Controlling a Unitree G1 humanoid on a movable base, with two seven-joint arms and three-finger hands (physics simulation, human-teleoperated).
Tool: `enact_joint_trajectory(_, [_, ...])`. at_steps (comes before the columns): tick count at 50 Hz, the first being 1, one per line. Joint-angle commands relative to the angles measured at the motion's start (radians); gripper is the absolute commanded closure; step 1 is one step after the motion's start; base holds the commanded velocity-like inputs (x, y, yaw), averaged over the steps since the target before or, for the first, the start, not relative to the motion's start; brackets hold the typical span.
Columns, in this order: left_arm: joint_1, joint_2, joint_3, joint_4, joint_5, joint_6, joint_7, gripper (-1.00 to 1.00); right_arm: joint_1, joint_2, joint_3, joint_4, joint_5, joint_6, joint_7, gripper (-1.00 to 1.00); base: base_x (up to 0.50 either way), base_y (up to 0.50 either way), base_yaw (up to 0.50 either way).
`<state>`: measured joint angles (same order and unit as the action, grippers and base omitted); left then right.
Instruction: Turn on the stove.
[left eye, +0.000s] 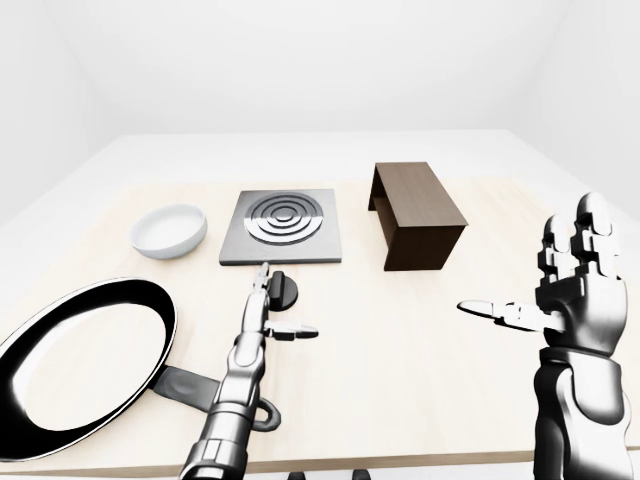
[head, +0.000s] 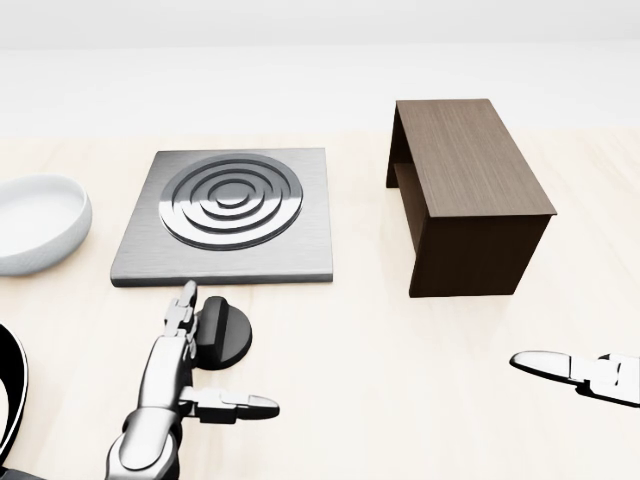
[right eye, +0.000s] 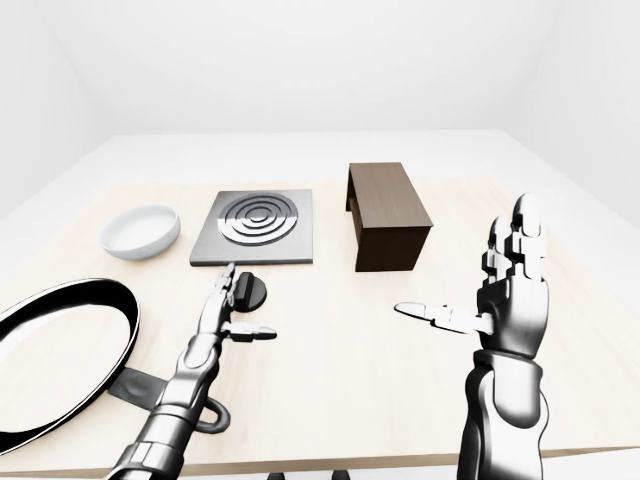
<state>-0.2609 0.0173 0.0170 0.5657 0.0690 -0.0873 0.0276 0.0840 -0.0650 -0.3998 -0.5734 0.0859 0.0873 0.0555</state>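
Left hand (head: 165, 385): fingers spread wide beside black knob (head: 222, 332), not gripping. Advice: centre over knob, close around ridge, then twist. Right hand (right eye: 510, 285): open, idle.

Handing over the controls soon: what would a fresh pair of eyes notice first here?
The left hand reaches, fingers open, beside the black knob, just below the steel stove plate in the head view. In the left-eye view, a big black frying pan fills the lower left and the right hand is raised open at right.

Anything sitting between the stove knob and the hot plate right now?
No. In the head view only bare tabletop separates the black knob from the hot plate; the left hand sits beside the knob.
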Motion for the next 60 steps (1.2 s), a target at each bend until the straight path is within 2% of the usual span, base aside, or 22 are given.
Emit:
enact_joint_trajectory(1, [0.027, -0.011, -0.012, -0.005, -0.001, 0.000, -0.004, -1.00, 0.000, 0.000, 0.001, 0.010, -0.001, 0.000, 0.000, -1.00, 0.00, 0.00, 0.00])
enact_joint_trajectory(5, [0.057, -0.021, -0.027, -0.071, 0.007, 0.000, -0.009, -1.00, 0.001, 0.000, 0.001, 0.004, 0.000, 0.000, -0.001, -1.00, 0.00, 0.00, 0.00])
enact_joint_trajectory(7, [0.101, -0.035, -0.048, -0.145, 0.014, 0.000, -0.020, -1.00, 0.000, 0.000, 0.000, 0.005, 0.000, 0.000, -0.001, -1.00, 0.00, 0.00, 0.00])
enact_joint_trajectory(18, [0.201, -0.072, -0.129, -0.224, 0.071, 0.000, -0.038, -1.00, 0.001, 0.000, 0.000, 0.000, 0.001, 0.000, 0.000, -1.00, 0.00, 0.00, 0.00])
enact_joint_trajectory(32, [0.196, -0.075, -0.133, -0.233, 0.073, 0.000, -0.045, -1.00, 0.000, -0.001, -0.004, 0.003, 0.003, 0.000, 0.002, -1.00, 0.00, 0.00, 0.00])
enact_joint_trajectory(37, [0.137, -0.072, -0.108, -0.191, 0.060, 0.000, -0.041, -1.00, -0.001, -0.002, -0.005, -0.002, 0.005, 0.000, 0.002, -1.00, 0.00, 0.00, 0.00])
enact_joint_trajectory(42, [-0.017, -0.055, -0.052, -0.010, 0.034, 0.000, -0.018, -1.00, -0.001, -0.002, -0.004, 0.001, 0.004, 0.000, 0.001, -1.00, 0.00, 0.00, 0.00])
enact_joint_trajectory(50, [-0.229, -0.029, -0.005, 0.256, 0.004, 0.000, 0.012, -1.00, 0.000, -0.002, -0.002, 0.003, 0.001, 0.000, 0.000, -1.00, 0.00, 0.00, 0.00])
enact_joint_trajectory(60, [-0.390, -0.023, 0.029, 0.530, -0.057, 0.000, 0.011, -1.00, 0.002, 0.000, 0.000, 0.001, -0.002, 0.000, 0.002, -1.00, 0.00, 0.00, 0.00])
